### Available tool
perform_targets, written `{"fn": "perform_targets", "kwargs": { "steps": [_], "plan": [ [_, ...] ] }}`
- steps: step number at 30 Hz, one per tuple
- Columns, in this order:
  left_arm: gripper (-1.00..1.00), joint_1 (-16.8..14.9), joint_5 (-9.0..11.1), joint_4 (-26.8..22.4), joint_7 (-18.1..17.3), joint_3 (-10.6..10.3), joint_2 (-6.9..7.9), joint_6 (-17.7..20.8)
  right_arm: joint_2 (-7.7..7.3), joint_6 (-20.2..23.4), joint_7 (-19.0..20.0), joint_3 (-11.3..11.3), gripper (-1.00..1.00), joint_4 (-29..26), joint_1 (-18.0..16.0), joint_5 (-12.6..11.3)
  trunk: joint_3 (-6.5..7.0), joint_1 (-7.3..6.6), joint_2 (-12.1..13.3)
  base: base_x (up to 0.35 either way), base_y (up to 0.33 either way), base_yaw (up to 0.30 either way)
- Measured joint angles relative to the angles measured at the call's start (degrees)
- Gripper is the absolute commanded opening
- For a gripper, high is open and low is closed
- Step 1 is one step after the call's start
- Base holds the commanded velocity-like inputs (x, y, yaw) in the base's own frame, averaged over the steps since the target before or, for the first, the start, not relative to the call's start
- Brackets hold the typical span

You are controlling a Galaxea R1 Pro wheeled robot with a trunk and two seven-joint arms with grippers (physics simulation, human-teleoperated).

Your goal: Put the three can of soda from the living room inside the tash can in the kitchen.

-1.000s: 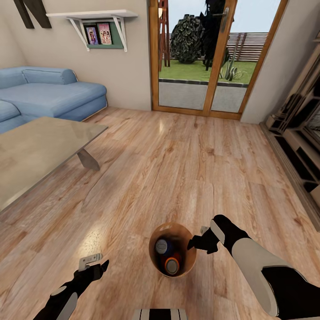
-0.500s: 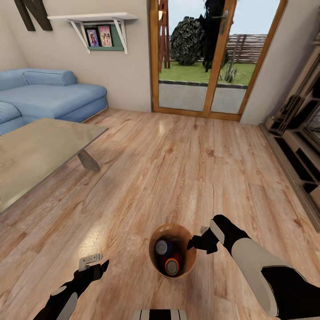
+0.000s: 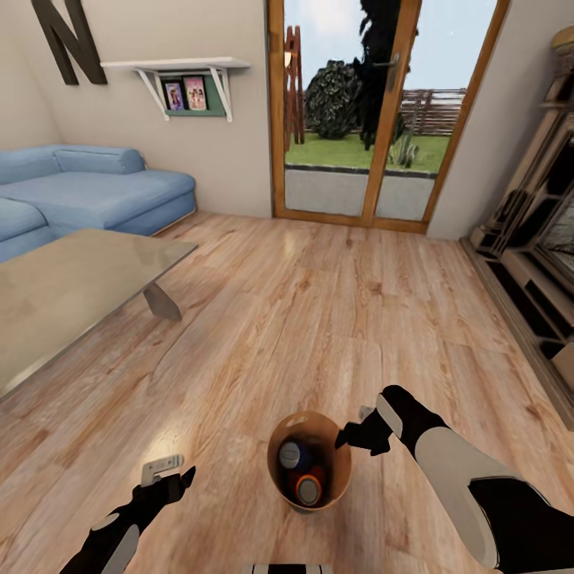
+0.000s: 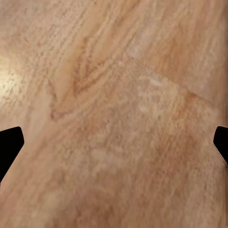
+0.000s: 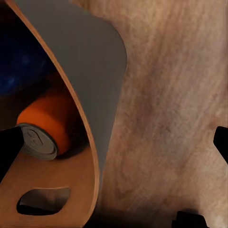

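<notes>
Standing low centre of the head view on pale wood plank floor (image 3: 319, 303): small round copper-lined bin (image 3: 339, 470), mouth open upward. Lying inside, a blue soda can with grey top (image 3: 292, 456) and an orange soda can with grey lid (image 3: 308, 488); third can not made out. At the bin's rim on the right, black right gripper (image 3: 351, 437), open astride the wall. Hovering lower left over bare floor, left gripper (image 3: 169, 470), fingers spread wide apart. Sitting at upper left, blue corner sofa (image 3: 96, 191) and glass coffee table (image 3: 72, 287).
</notes>
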Motion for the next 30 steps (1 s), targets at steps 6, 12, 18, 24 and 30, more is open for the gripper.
{"fn": "perform_targets", "kwargs": {
  "steps": [6,12,18,24,30],
  "plan": [
    [1.00,0.00,0.00,0.00,0.01,0.00,0.00,0.00,0.00,0.00,-0.03,0.01,1.00,0.00,-0.01,-0.01,1.33,-0.15,0.08,0.000,0.000,0.000],
    [1.00,-0.03,0.00,0.00,0.01,-0.02,0.00,0.00,0.00,0.00,-0.02,0.00,1.00,0.00,0.03,0.03,2.66,-0.31,0.16,0.000,0.000,0.000],
    [1.00,-0.05,0.00,0.00,0.01,-0.04,-0.03,0.00,0.04,0.00,-0.02,0.00,1.00,0.00,0.01,0.05,3.99,-0.46,0.24,0.000,0.000,0.000],
    [1.00,-0.07,0.00,0.02,0.00,-0.07,-0.05,0.00,0.08,0.00,-0.03,0.00,1.00,0.00,0.02,0.07,5.32,-0.62,0.32,0.000,0.000,0.000],
    [1.00,-0.08,0.00,0.05,-0.04,-0.08,-0.07,0.02,0.02,0.00,-0.03,0.00,1.00,0.00,0.04,0.07,6.65,-0.77,0.40,0.000,0.000,0.000]
  ]
}}
